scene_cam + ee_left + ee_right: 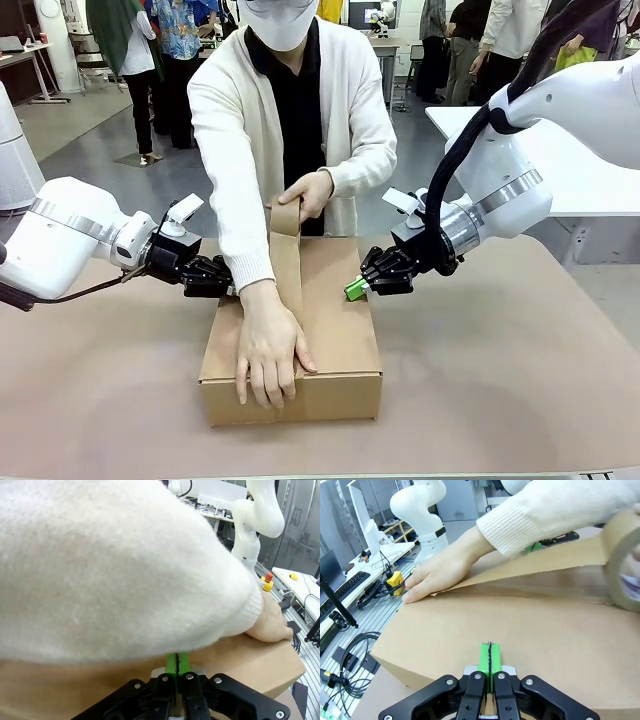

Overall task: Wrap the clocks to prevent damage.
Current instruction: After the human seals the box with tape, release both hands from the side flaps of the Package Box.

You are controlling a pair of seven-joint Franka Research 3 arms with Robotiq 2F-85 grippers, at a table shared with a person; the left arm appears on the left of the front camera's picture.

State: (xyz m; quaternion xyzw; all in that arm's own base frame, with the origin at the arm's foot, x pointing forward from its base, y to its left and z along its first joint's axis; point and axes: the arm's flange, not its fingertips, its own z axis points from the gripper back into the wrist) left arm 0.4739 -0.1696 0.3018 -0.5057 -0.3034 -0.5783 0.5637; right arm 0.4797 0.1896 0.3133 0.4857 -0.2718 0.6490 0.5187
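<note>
A tan-topped table (500,380) carries a closed cardboard box (340,330) near its middle. Beyond it lies a grey-floored workroom, where a white table stands at the far right and several people stand at the back. In the wrist views another white arm and cables sit on benches farther off.

The left fingers (222,281) are clenched together with nothing between them. In the left wrist view their green pads (176,662) point at the box's left side, beneath the person's white sleeve (125,565); whether they touch the cardboard cannot be told. The right fingers (357,289) are likewise pressed shut and empty, and their green tips rest against the box's right upper edge (490,656).

The box lies flat, its long axis running from the robot's side straight across toward the person. A strip of brown tape (288,270) follows that axis along the middle of the lid. One hand (268,352) presses the strip down at the near end, and the other hand (312,190) holds the tape roll (622,565) raised above the far end.
</note>
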